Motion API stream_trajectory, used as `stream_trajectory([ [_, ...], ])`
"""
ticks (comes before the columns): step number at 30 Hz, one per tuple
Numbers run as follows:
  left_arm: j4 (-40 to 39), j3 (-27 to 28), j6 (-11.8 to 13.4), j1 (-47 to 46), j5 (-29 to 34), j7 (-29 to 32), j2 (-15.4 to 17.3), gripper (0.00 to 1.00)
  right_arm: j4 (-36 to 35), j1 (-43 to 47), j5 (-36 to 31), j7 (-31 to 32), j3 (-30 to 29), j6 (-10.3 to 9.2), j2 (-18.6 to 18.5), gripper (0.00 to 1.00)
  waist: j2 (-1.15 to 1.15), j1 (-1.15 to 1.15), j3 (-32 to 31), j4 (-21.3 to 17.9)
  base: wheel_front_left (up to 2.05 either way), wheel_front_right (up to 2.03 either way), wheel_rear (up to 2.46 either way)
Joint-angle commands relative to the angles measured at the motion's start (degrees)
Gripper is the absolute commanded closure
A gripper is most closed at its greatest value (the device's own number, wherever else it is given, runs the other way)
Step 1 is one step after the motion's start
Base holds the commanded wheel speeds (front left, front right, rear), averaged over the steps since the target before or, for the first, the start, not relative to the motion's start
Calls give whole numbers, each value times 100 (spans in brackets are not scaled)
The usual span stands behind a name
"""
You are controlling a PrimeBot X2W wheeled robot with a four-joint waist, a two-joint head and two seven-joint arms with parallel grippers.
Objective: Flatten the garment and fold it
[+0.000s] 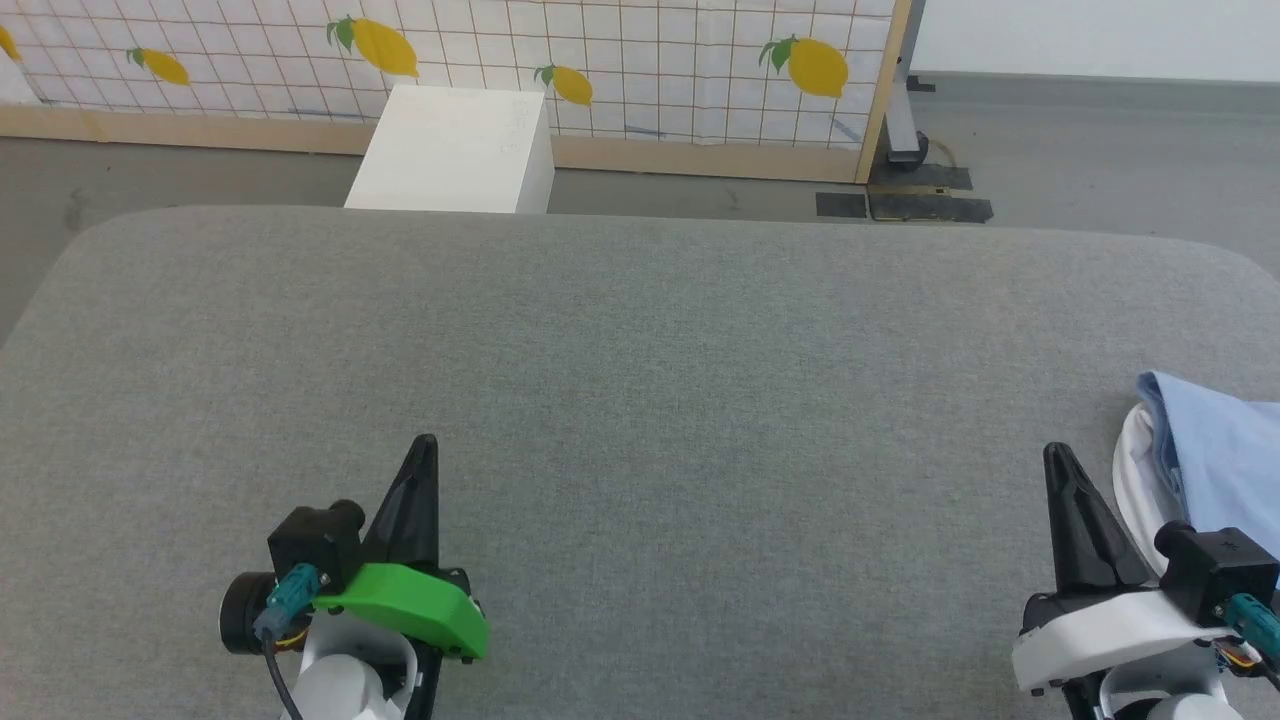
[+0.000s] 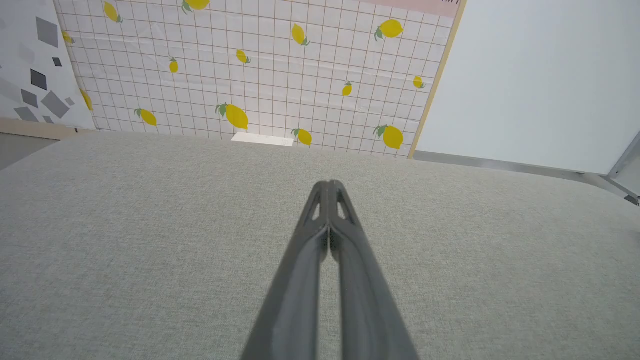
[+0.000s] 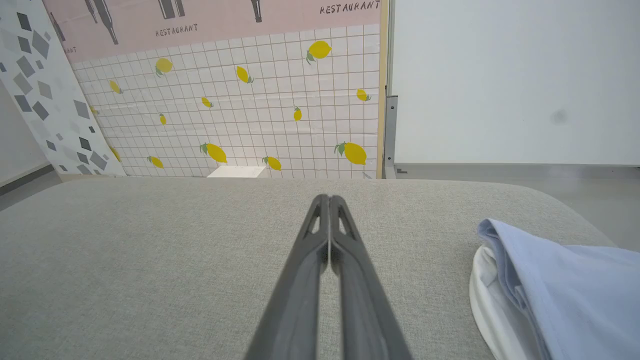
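Note:
The garment, light blue, lies folded on top of a folded white one at the table's right edge; the right wrist view shows the garment at lower right. My right gripper is shut and holds nothing, just left of the garment and apart from it; its tips meet above bare cloth. My left gripper stands shut and holds nothing near the table's front left, with its fingertips pressed together.
The grey fabric-covered table spreads wide between the two grippers. A white box stands on the floor behind the far edge, before a lemon-patterned tiled panel. Metal stand feet sit at the back right.

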Motion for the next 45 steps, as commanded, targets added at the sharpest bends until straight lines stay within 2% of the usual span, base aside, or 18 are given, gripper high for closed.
stream_trajectory([
  [1,-3,0,1,1,2,3,0,100,0,0,-1,1,-1,0,0,100,0,0,0,-1,0,0,0],
  [45,-535,114,203,248,376,477,-11,100,-81,-60,-248,277,145,-3,4,100,11,0,-49,-113,0,0,0],
])
